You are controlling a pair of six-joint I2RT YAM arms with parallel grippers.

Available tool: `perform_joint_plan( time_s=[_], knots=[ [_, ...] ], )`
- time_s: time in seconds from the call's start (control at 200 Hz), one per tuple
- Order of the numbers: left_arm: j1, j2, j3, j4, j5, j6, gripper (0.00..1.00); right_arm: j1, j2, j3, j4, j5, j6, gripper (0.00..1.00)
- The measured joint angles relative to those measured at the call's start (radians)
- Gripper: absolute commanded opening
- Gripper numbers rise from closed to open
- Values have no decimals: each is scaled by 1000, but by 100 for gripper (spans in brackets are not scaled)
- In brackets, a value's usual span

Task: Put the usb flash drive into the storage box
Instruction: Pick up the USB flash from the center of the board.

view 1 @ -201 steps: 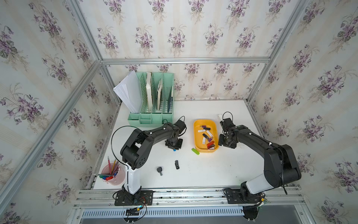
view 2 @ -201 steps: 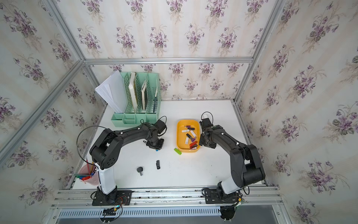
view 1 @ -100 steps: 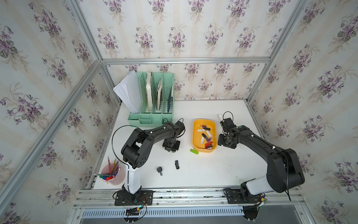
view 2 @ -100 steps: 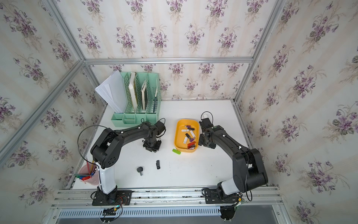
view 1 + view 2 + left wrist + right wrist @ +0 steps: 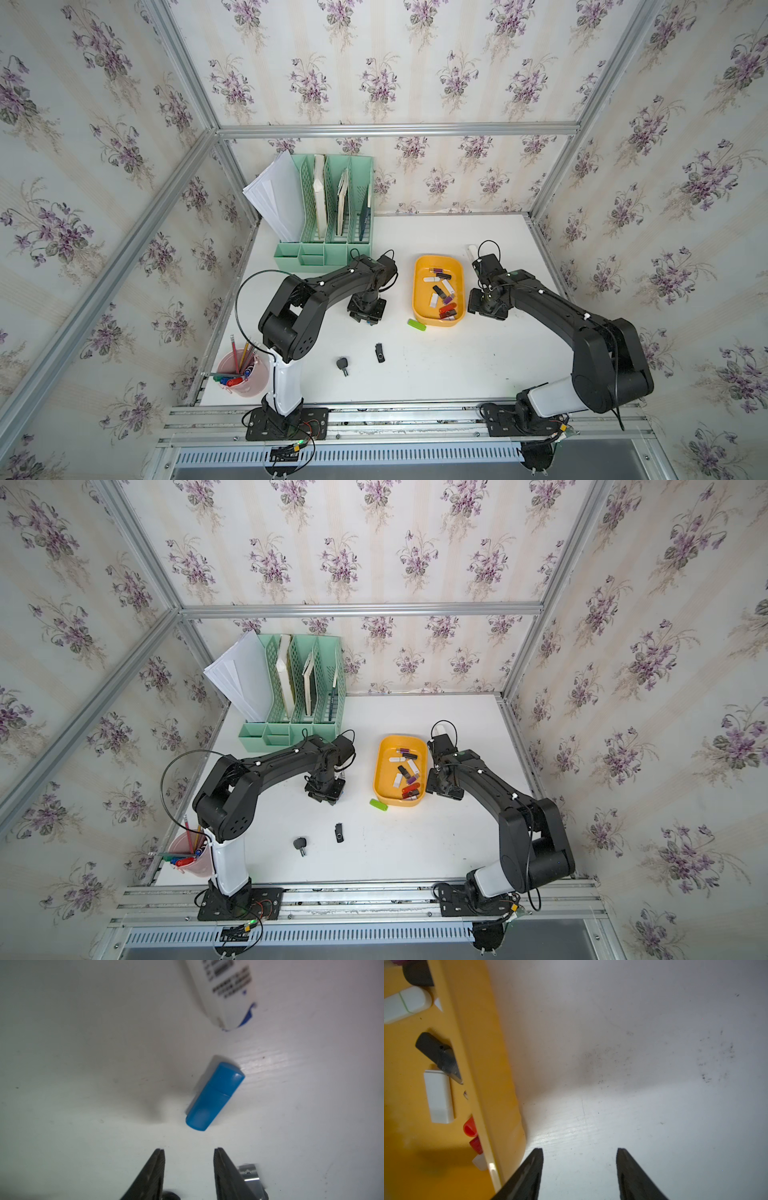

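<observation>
Wide view: a flower-papered cell on an aluminium frame, and a white table (image 5: 457,374) with plenty of bare room up front. The mint file organizer (image 5: 328,232) stands at the back and the pink pencil cup (image 5: 245,374) at the front left corner.

Mid-table sits the yellow storage box (image 5: 417,291), several drives already inside, with an arm on either side. The right gripper (image 5: 579,1149) hovers just beside the box's outer wall, jaws spread, nothing between them, bare table below.

The left gripper (image 5: 189,1149) is down low on the box's other side, jaws parted and empty. And there's the target: the blue usb flash drive (image 5: 215,1096), flat on the table just ahead of the tips, not touching them. Its long axis runs slantwise to the jaw gap and sits off toward one finger. I'd say a small shift and a wrist twist come before any pinch. The left arm is plainly the nearer.

A white printed tube (image 5: 226,995) lies beyond the drive, apart from it. A green drive (image 5: 416,325) waits just beside the box's near corner, and a black drive (image 5: 379,352) lies farther forward.
</observation>
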Motion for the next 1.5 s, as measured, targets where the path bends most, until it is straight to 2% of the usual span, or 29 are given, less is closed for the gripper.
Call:
perform_joint_plan(
  time_s=[0.21, 0.509, 0.679, 0.844, 1.139, 1.498],
  knots=[
    [-6, 14, -6, 43, 14, 19, 52, -5, 0, 1, 0, 2, 0, 62],
    [-5, 72, 40, 76, 21, 63, 50, -17, -15, 1, -7, 2, -4, 62],
    [-5, 92, 67, 74, 18, 74, 44, -18, -18, 0, -9, 2, -8, 62],
    [-5, 95, 67, 74, 19, 77, 34, -21, -21, -6, -13, 2, -8, 62],
    [-5, 86, 50, 76, 18, 77, 24, -21, -20, -9, -14, -2, -12, 61],
    [-5, 78, 63, 43, -13, 72, 21, -21, -24, -13, -14, -5, -23, 61]
  ],
)
